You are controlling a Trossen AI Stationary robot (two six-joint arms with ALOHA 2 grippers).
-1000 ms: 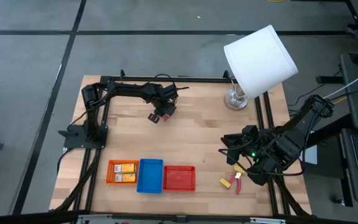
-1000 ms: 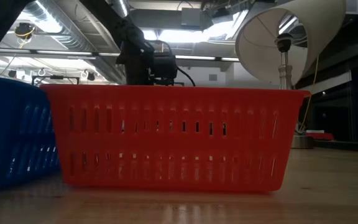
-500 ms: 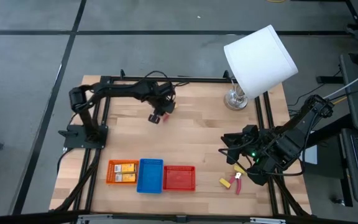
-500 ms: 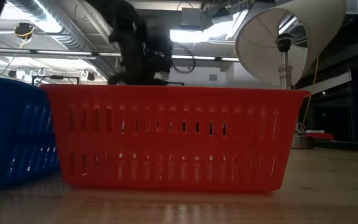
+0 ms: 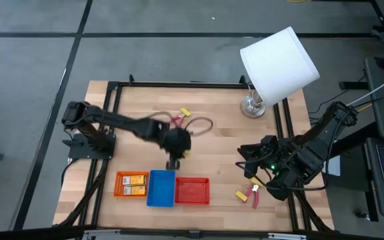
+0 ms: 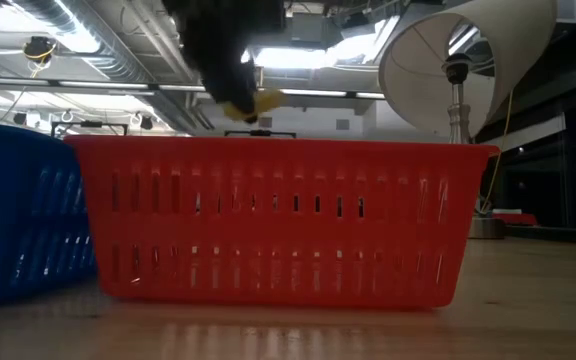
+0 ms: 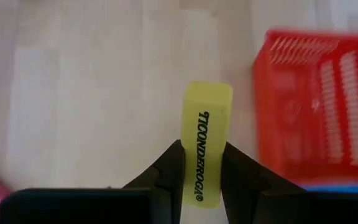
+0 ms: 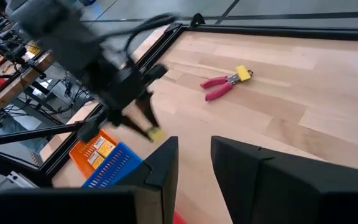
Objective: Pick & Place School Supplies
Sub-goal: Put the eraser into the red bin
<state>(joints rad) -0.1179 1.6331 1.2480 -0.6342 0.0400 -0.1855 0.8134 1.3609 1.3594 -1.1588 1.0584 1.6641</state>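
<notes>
The left gripper (image 5: 173,162) is hanging over the middle of the worktop (image 5: 212,150), just back from the row of trays along the front edge, roughly above the gap between the blue tray (image 5: 161,189) and the red tray (image 5: 192,191). Its fingers (image 7: 169,171) are clamped on a little yellow eraser (image 7: 205,142) with black lettering down its side; the left wrist view shows it pinched by its lower half, sticking out past the tips, with the red tray off to one side below. In the low view the eraser is a yellow blob above the red tray's rim. The orange tray (image 5: 131,184) sits at the left end of that row and already has two yellow-orange packets (image 5: 131,180) lying in it. Near the back edge, about mid-table, there's a pair of red-handled pliers (image 5: 177,119) with a small yellow block (image 5: 185,113) touching its tip. Over by the front right corner, another yellow block (image 5: 241,195) lies just beside a second pair of pliers (image 5: 253,195). The right gripper (image 5: 251,172) waits near the right edge, just behind those, fingers (image 8: 160,165) apart with nothing between them. A white-shaded lamp (image 5: 277,63) stands at the back right corner.
</notes>
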